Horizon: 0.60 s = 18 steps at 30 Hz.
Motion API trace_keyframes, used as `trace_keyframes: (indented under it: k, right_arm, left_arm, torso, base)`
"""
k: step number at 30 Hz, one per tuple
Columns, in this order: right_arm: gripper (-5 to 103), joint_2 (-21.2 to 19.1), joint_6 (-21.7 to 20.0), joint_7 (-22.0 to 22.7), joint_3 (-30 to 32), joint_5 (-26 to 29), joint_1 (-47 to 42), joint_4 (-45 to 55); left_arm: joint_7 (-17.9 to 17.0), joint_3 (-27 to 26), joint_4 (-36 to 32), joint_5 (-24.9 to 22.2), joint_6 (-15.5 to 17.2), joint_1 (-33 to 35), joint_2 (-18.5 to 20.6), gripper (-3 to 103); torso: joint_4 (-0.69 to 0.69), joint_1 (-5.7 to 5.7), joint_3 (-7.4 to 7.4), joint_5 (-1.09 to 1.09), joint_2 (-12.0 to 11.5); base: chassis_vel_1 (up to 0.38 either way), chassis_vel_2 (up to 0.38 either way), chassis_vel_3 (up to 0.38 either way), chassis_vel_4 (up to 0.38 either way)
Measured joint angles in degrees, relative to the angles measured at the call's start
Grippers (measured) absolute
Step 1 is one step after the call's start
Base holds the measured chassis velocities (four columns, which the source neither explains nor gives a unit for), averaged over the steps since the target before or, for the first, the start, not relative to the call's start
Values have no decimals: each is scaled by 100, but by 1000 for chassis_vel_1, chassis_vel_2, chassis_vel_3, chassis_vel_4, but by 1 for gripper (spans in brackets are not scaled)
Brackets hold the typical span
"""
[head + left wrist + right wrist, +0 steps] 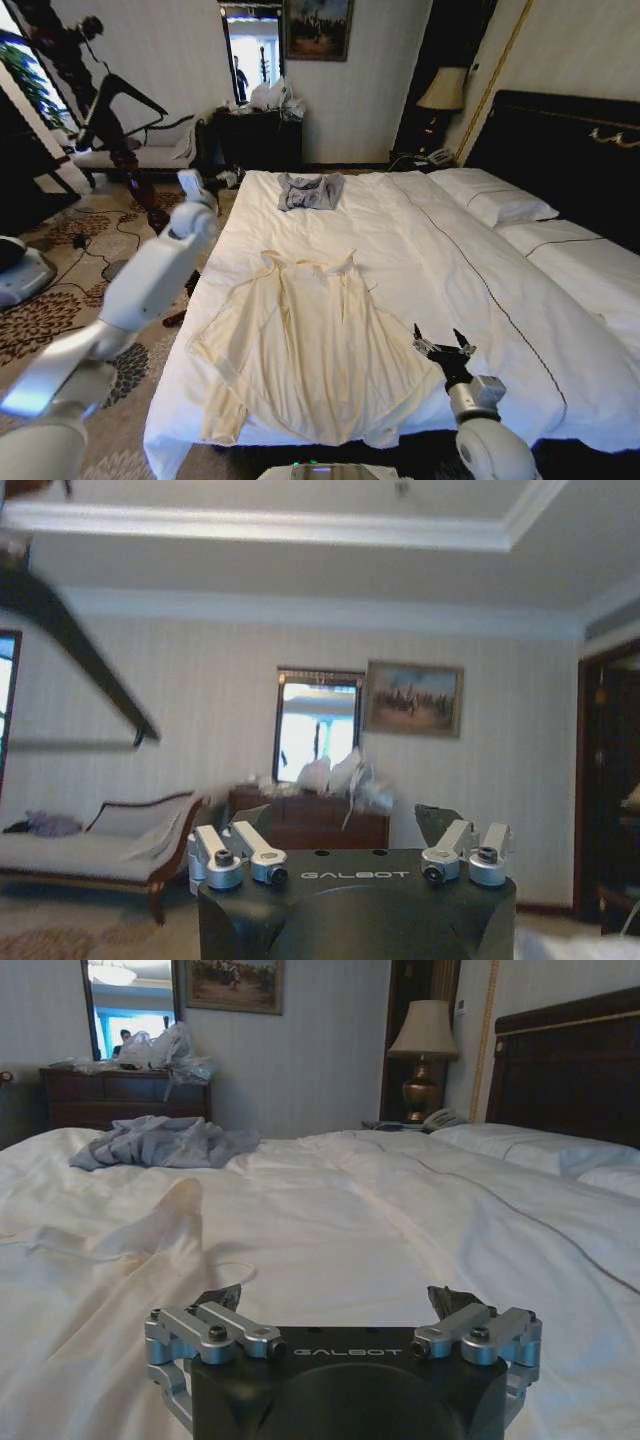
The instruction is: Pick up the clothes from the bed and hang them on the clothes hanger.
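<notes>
Right now we see the clothes (pixel 312 345), a pale cream-yellow long-sleeved garment, lying spread flat on the near part of the bed (pixel 420 240), collar toward the far end and sleeves out to either side. In the right wrist view the cream cloth (pixel 110 1280) lies just ahead of our hand on the white duvet (pixel 420 1240).

Our right hand (pixel 444 345) sits low over the bed just beside the garment's edge, on our right, its fingers spread apart and holding nothing; the right wrist view shows the same hand (pixel 335 1305) with both fingertips wide of each other above the sheet.

Our left hand (pixel 190 183) is raised off to the left of the bed, above the patterned carpet. In the left wrist view it (pixel 345 830) points across the room toward a dresser (pixel 310 820), and its fingers stand apart with nothing between them.

A smaller grey garment (pixel 310 190) lies crumpled at the far end of the bed, well apart from the cream one. White pillows (pixel 495 200) rest against the black headboard (pixel 560 140) on our right.
</notes>
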Motion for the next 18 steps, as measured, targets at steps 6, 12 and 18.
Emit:
trace_keyframes:
  k: [6,12,18]
  right_arm:
    - [100,-31,28,2,120,12,-83,3]
    - [100,18,37,1,80,5,-34,-3]
    - [100,59,43,-3,24,-71,-32,-38]
  left_arm:
    - [-388,-10,-96,-268,424,-626,86,80]
    - [-591,-79,-123,-684,1022,-1116,362,75]
    - [-580,-161,73,-792,1623,-1428,924,71]
  torso:
    - [2,0,0,-2,0]
    - [2,-1,-1,0,0]
    - [2,-1,-1,-2,0]
  base:
    - [0,0,0,0]
    - [0,0,0,0]
    - [0,0,0,0]
